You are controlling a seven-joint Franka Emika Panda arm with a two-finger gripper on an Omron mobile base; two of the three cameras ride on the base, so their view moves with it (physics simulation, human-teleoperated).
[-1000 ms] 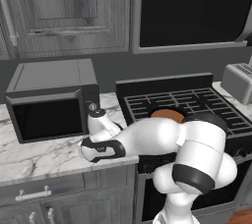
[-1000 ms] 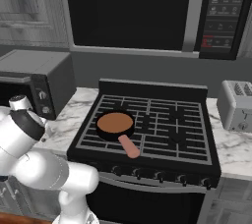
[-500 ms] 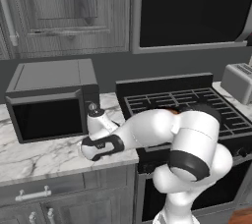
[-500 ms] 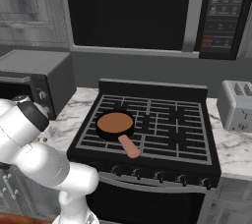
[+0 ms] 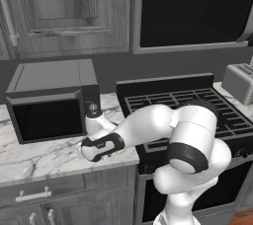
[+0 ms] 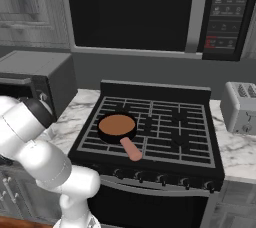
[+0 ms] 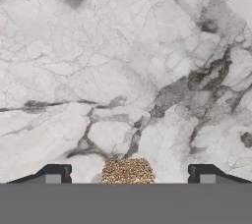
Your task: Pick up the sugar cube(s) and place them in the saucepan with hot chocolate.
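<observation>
The pincer points down at the marble desk, its two dark fingertips spread wide and gripping nothing. A speckled tan sugar cube lies on the desk between them, clear of both tips. From the left base camera, the hand sits low over the desk just in front of the microwave. The saucepan, brown inside, stands on the stove to the right, its pink handle pointing near.

Arm bent low, reaching left of the stove, wrist pointing down beside the microwave; pincer spread wide, fingertips apart.
</observation>
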